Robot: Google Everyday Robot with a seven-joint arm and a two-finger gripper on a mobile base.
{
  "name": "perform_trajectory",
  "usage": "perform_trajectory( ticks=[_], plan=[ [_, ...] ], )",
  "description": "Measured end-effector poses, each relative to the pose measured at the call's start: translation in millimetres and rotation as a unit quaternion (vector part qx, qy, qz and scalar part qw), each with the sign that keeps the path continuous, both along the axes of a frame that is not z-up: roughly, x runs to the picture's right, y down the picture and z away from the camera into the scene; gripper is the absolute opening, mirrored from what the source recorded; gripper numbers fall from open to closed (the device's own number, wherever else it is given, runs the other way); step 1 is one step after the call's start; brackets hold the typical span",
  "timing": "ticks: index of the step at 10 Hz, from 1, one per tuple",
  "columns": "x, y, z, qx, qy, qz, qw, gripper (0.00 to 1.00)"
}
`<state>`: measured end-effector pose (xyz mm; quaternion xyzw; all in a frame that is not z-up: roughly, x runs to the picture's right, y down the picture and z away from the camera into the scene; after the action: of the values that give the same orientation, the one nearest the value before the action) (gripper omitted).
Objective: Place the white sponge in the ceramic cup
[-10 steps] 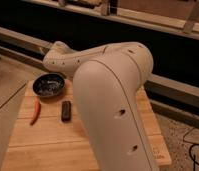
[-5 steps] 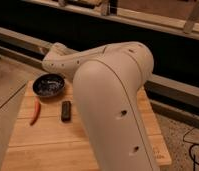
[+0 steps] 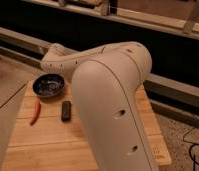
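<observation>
Although no white sponge shows near the bowl point(image 3: 48, 84), expect it light and squashy, best pinched mid-body; the gripper is hidden behind the arm point(image 3: 110, 95) beside the bowl, open or closed I cannot tell

Likely a lab or test space: wooden worktop point(image 3: 48, 142) on speckled hard floor point(image 3: 179, 131), metal rails point(image 3: 173, 88) behind the worktop. The gripper is hidden behind the arm point(image 3: 113, 100) above it.
</observation>
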<state>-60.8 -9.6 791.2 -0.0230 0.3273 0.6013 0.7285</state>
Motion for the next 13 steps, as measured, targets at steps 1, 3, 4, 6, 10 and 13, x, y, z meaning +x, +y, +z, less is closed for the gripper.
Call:
perform_trajectory(
  ticks=[1,3,4,6,10,13],
  plan=[
    [-0.5,0.0,0.1,0.0,0.0,-0.001,1.0,0.76],
    [-1.2,0.1,0.1,0.001,0.0,-0.001,1.0,0.8],
    [-1.1,0.1,0.0,0.001,0.0,-0.002,1.0,0.8],
    [-1.4,-0.7,-0.9,0.004,0.001,0.001,1.0,0.8],
    [-0.2,-0.4,-1.9,0.005,0.001,0.003,1.0,0.8],
    [-1.9,-4.9,-3.7,0.012,-0.001,0.006,0.9999,0.8]
  ],
)
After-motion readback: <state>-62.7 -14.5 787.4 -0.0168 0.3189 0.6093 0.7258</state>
